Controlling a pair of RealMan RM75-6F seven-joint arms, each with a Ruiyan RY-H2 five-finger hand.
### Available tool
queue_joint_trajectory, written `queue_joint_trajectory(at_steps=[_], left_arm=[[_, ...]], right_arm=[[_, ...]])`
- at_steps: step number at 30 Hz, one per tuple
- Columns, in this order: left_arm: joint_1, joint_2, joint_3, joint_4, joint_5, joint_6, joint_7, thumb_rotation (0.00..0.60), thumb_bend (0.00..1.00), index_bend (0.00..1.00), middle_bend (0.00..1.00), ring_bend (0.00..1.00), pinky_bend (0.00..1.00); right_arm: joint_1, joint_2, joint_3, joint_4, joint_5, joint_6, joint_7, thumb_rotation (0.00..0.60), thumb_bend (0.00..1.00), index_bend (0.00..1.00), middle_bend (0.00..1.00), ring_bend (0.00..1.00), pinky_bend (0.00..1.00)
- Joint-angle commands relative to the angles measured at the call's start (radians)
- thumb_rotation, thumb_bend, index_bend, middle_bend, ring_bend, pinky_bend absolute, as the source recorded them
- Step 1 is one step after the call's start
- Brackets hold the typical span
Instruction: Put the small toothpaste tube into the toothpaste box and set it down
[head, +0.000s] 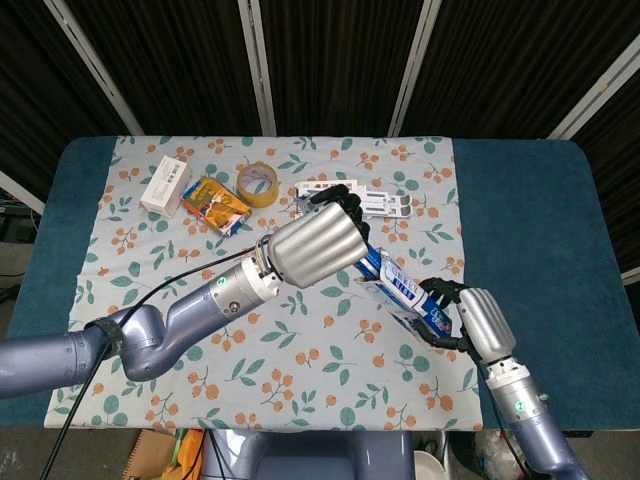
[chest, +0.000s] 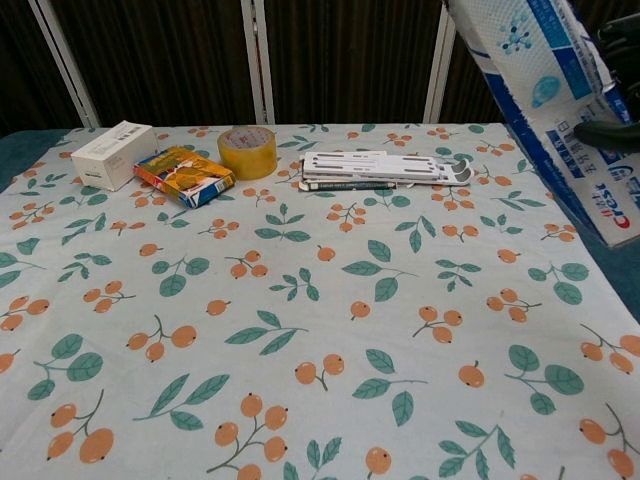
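Note:
My right hand (head: 472, 320) holds the blue and white toothpaste box (head: 405, 293) above the cloth at the right, with the open end pointing up and left. The chest view shows this box (chest: 555, 110) large at the top right, with dark fingers (chest: 612, 132) of the right hand around it. My left hand (head: 315, 247) is curled right at the box's open end. Almost all of the small toothpaste tube is hidden between that hand and the box, so I cannot see how deep it sits.
Along the far side of the floral cloth lie a white carton (head: 165, 182), a colourful packet (head: 215, 198), a roll of yellow tape (head: 258, 183) and a flat white stand (head: 385, 203). Bare blue table (head: 520, 200) lies to the right of the cloth.

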Motion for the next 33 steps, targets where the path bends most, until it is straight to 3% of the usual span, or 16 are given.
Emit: queue_joint_trajectory(at_steps=[1,12,18,26,33], left_arm=[[-0.020,0.001,0.018,0.022,0.046,-0.019,-0.012,0.600,0.41,0.72,0.73,0.61,0.67],[-0.101,-0.009,0.044,0.106,0.205,-0.066,-0.034,0.600,0.41,0.70,0.70,0.58,0.65],[-0.130,-0.043,0.043,0.150,0.247,-0.061,-0.051,0.600,0.39,0.66,0.63,0.51,0.63],[-0.145,-0.072,0.042,0.172,0.266,-0.057,-0.052,0.600,0.30,0.51,0.49,0.39,0.50],[-0.143,-0.113,0.021,0.195,0.295,0.016,-0.028,0.600,0.11,0.26,0.22,0.22,0.32]], right_arm=[[0.000,0.001,0.001,-0.001,-0.001,0.001,0.004,0.600,0.34,0.45,0.50,0.47,0.50],[0.004,0.006,0.009,-0.013,0.028,-0.015,0.038,0.600,0.34,0.45,0.50,0.47,0.50],[0.006,0.016,0.021,-0.046,0.069,-0.039,0.116,0.600,0.34,0.45,0.50,0.47,0.50],[0.001,0.056,0.057,-0.111,0.129,-0.085,0.346,0.600,0.34,0.45,0.50,0.47,0.50],[-0.010,0.085,0.079,-0.117,0.119,-0.105,0.514,0.600,0.34,0.45,0.50,0.47,0.50]])
